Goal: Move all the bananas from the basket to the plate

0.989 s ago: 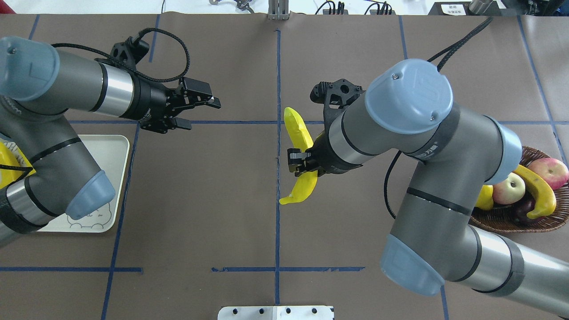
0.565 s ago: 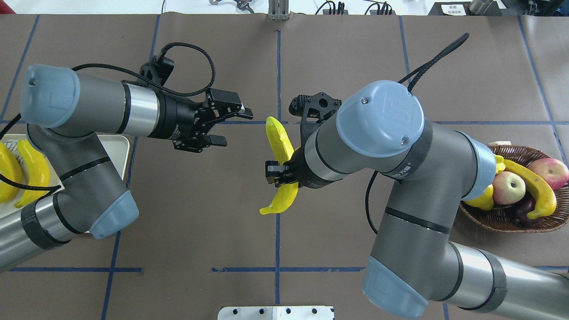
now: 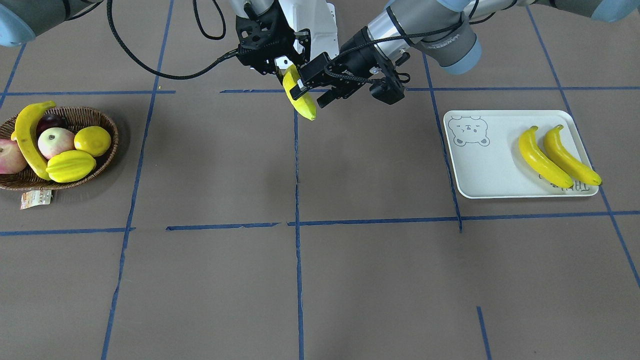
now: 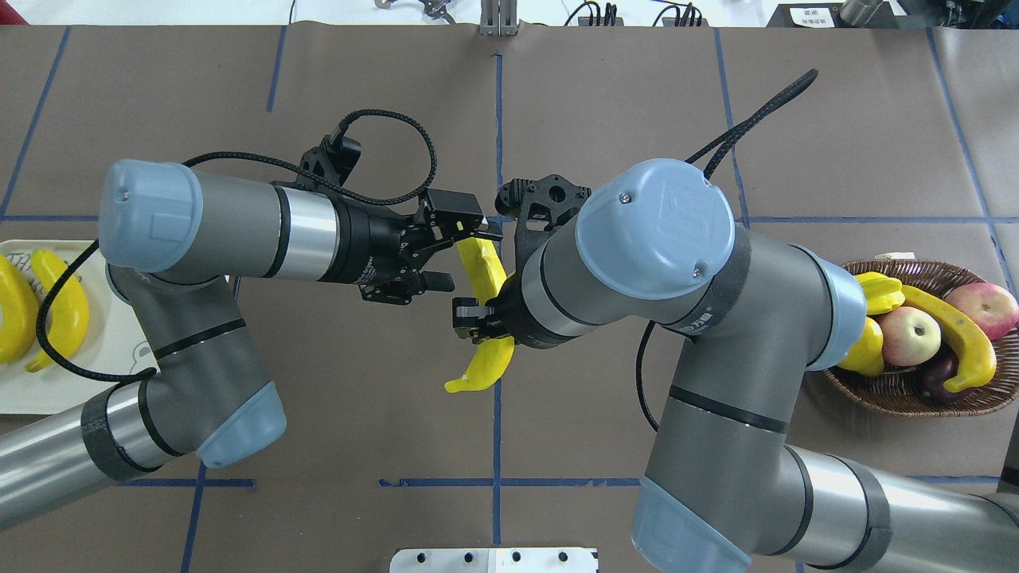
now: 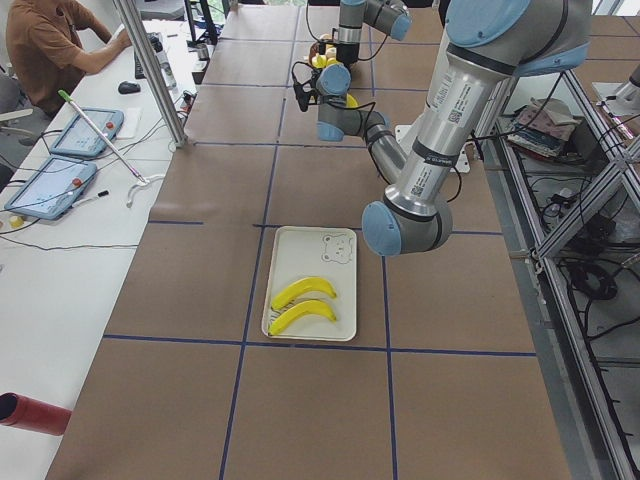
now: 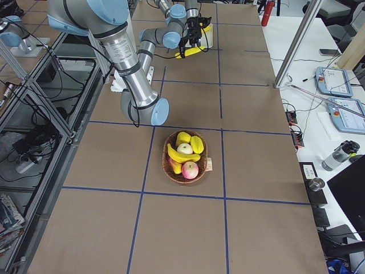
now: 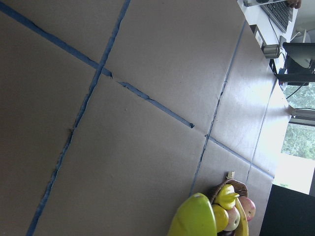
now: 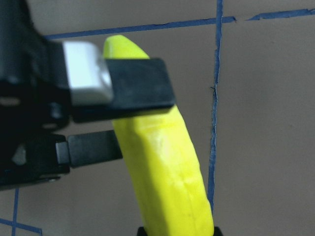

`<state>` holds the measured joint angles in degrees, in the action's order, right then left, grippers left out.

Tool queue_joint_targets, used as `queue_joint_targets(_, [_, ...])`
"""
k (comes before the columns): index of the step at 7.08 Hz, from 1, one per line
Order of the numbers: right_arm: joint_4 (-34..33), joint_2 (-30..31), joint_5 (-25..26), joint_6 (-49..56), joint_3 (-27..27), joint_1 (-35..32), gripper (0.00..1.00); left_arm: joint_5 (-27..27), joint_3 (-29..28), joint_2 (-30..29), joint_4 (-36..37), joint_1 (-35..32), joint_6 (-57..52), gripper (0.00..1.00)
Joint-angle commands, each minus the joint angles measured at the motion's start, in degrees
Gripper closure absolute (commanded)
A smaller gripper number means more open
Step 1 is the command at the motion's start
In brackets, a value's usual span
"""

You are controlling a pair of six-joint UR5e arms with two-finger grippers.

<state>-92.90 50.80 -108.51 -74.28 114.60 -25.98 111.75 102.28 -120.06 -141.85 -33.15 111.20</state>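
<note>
My right gripper (image 4: pixel 476 318) is shut on the middle of a yellow banana (image 4: pixel 482 274), holding it in the air over the table's centre. My left gripper (image 4: pixel 470 256) is open, its fingers (image 8: pixel 138 83) on either side of that banana's (image 8: pixel 165 172) upper end, not closed on it. Two bananas (image 3: pixel 542 157) lie side by side on the white plate (image 3: pixel 480 170). One more banana (image 3: pixel 27 140) lies across the fruit in the wicker basket (image 3: pixel 65 185), also seen at the right edge in the overhead view (image 4: pixel 899 398).
The basket also holds apples (image 3: pixel 55 141), a lemon (image 3: pixel 93 140) and a starfruit (image 3: pixel 71 166). A paper tag (image 3: pixel 36 199) lies at its rim. Blue tape lines cross the brown table. A person sits at a side desk (image 5: pixel 60 40).
Both arms have come together at the table's centre. The right gripper carried the banana leftward, and the open left gripper moved right until its fingers reached the banana's upper end.
</note>
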Motion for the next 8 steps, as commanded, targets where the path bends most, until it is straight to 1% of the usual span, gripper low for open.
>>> queue_joint_targets(1, [0.0, -0.08, -0.03, 0.02, -0.07, 0.05, 0.99, -0.48, 0.11, -0.26, 0.08, 1.33, 0.07, 0.05])
queue_joint_targets(2, [0.0, 0.0, -0.04, 0.02, -0.07, 0.05, 0.99, -0.48, 0.46, -0.26, 0.17, 1.33, 0.33, 0.4])
queue_joint_targets(3, [0.0, 0.0, -0.04, 0.1, -0.07, 0.05, 0.99, -0.39, 0.81, -0.17, 0.26, 1.42, 0.16, 0.88])
queue_joint_targets(4, [0.0, 0.0, -0.04, 0.11, 0.01, -0.03, 0.96, -0.04, 1.17, 0.61, 0.09, 1.33, -0.28, 1.0])
queue_joint_targets(5, [0.0, 0.09, -0.12, 0.11, 0.19, -0.03, 0.68, 0.05, 1.26, 0.62, 0.34, 1.33, -0.37, 1.0])
queue_joint_targets(6, [0.0, 0.26, -0.12, 0.11, 0.8, -0.03, 0.01, 0.14, 1.26, 0.7, 0.43, 1.07, -0.37, 1.0])
queue_joint_targets(7, [0.0, 1.14, -0.56, 0.11, 3.68, -0.12, 0.0, 0.14, 1.26, 0.88, 0.61, 0.89, -0.37, 1.0])
queue_joint_targets(8, [-0.09, 2.19, -0.65, 0.11, 5.97, -0.21, 0.0, 1.62, 1.0, 1.49, 0.87, 0.02, -0.55, 1.0])
